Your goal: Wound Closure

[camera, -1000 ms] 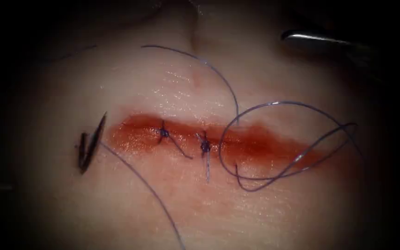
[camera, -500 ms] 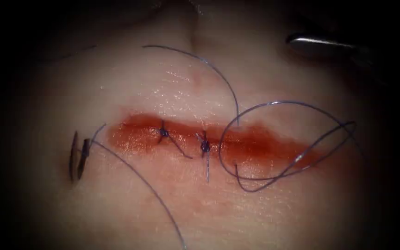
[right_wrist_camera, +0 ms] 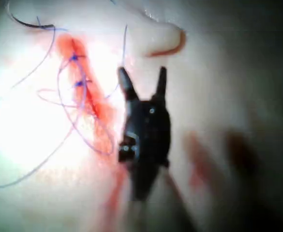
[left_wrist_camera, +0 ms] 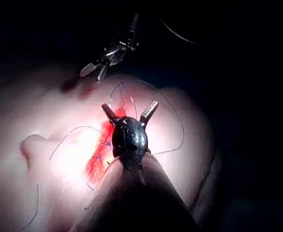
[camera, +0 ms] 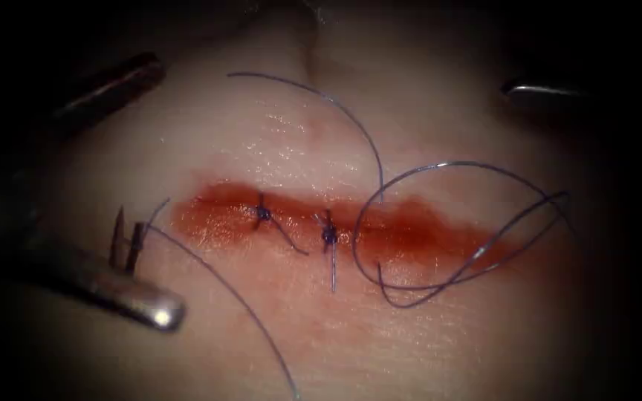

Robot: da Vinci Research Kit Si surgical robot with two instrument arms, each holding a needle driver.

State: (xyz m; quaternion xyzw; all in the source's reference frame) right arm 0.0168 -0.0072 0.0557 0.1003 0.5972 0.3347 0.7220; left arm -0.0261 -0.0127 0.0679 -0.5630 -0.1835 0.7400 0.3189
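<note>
The dark curved needle point(camera: 126, 246) rests on the tissue just left of the cut's left end, held by no tool. Its thread point(camera: 232, 293) trails down and to the right. My left tool point(camera: 161, 189) has its jaws wide open, one above the needle and one shiny jaw below it; it holds nothing. The left wrist view shows the same spread jaws of the left tool point(left_wrist_camera: 130, 111) over the cut. My right tool point(camera: 530, 90) hangs at the far upper right, away from the cut, and the right wrist view shows this right tool point(right_wrist_camera: 142, 79) open and holding nothing.
The cut point(camera: 380, 230) runs left to right, wet with red fluid. Two knotted stitches point(camera: 263, 214) point(camera: 328, 235) sit in its left half with short cut ends. Loose thread loops point(camera: 469, 223) lie over the right half.
The left tool has come in from the left with open jaws around the needle. The right tool has drawn back to the right. The needle tipped over a second ago and now lies still.
</note>
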